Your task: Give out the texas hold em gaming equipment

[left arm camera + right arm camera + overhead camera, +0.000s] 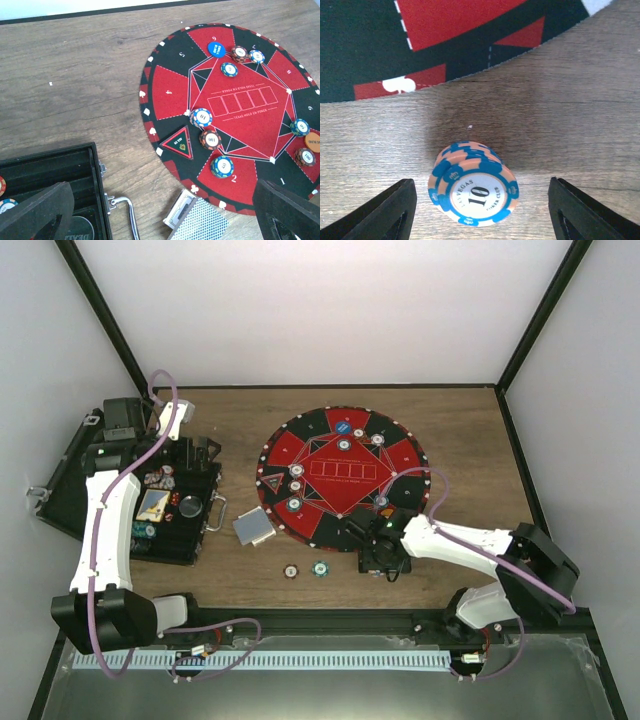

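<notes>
Chip stack (472, 187) between right gripper (479, 202) fingers

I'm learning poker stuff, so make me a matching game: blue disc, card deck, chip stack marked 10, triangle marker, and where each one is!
1 blue disc
2 card deck
3 chip stack marked 10
4 triangle marker

A table, between case and mat
B table, between the right fingers
C mat's left edge
D mat's far edge

Pairs: 1-D, 2-A, 3-B, 4-C
</notes>
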You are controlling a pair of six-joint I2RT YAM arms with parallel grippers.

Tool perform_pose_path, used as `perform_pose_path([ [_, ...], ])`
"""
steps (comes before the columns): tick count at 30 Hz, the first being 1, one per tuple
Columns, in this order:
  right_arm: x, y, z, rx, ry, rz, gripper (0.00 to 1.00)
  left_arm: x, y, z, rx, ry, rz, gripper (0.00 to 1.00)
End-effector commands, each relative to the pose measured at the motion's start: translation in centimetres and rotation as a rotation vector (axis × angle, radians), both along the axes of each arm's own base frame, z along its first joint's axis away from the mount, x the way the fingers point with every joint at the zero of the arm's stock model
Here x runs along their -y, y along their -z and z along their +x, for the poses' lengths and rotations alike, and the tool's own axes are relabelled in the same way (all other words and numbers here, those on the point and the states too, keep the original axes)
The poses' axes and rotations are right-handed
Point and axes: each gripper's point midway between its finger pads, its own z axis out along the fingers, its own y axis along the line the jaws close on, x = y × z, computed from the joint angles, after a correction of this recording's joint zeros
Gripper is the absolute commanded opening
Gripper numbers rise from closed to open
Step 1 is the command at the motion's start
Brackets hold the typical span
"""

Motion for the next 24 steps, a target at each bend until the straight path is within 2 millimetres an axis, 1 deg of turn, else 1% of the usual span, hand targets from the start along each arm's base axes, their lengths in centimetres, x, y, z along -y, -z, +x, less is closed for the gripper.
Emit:
perform_pose_path([
  [1, -0.9, 0.4, 0.1, -0.001, 0.001, 0.028, 0.72, -0.1, -1.0, 0.0, 0.028, 0.009, 0.007, 1.00],
  [5, -0.8, 0.8, -0.1, -0.009, -0.007, 0.027, 0.69, -0.1, -1.0, 0.0, 0.028, 0.008, 0.005, 1.00],
  [15, -0.4, 1.6, -0.3, -0.016, -0.013, 0.008, 0.54, -0.1, -1.0, -0.1, 0.030, 0.008, 0.008, 1.00],
  [24, -0.7, 1.0, 0.0, -0.007, -0.020, 0.018, 0.39, -0.1, -1.0, -0.1, 0.031, 0.007, 0.011, 1.00],
])
